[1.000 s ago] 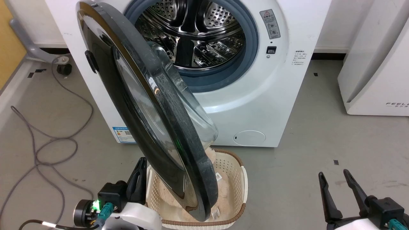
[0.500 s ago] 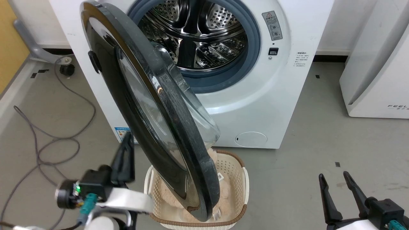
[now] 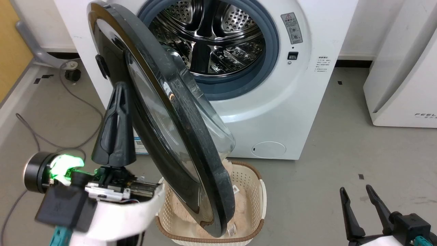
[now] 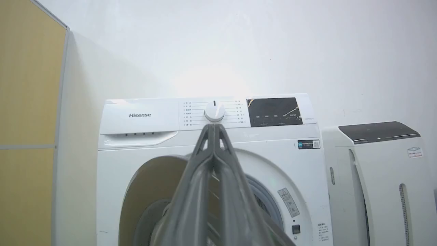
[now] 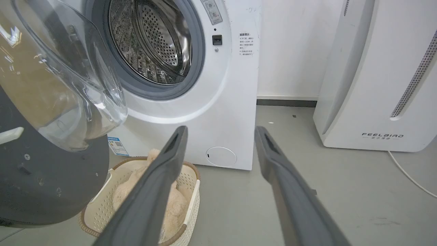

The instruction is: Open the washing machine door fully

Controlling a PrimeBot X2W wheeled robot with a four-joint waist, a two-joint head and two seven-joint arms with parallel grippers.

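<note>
The white washing machine (image 3: 273, 112) stands ahead with its steel drum (image 3: 211, 37) exposed. Its black door (image 3: 191, 136) swings out towards me, hinged on the left, with the glass bowl (image 3: 218, 136) facing right. My left gripper (image 3: 119, 87) is shut on nothing, fingers pointing up, just left of the door's outer face; I cannot tell whether it touches. In the left wrist view the shut fingertips (image 4: 213, 127) point at the control panel, above the door (image 4: 150, 191). My right gripper (image 3: 355, 194) hangs open at the lower right, clear of the door (image 5: 41, 184).
A cream basket (image 3: 254, 191) holding a fluffy beige item sits on the floor under the door's free edge. A white FEELBIRD appliance (image 3: 399, 85) stands to the right. A grey cable (image 3: 82, 99) and a caster (image 3: 72, 74) lie at the left.
My left gripper has risen from beside the basket to halfway up the door's outer face. The door stands about as before. The right gripper has stayed put.
</note>
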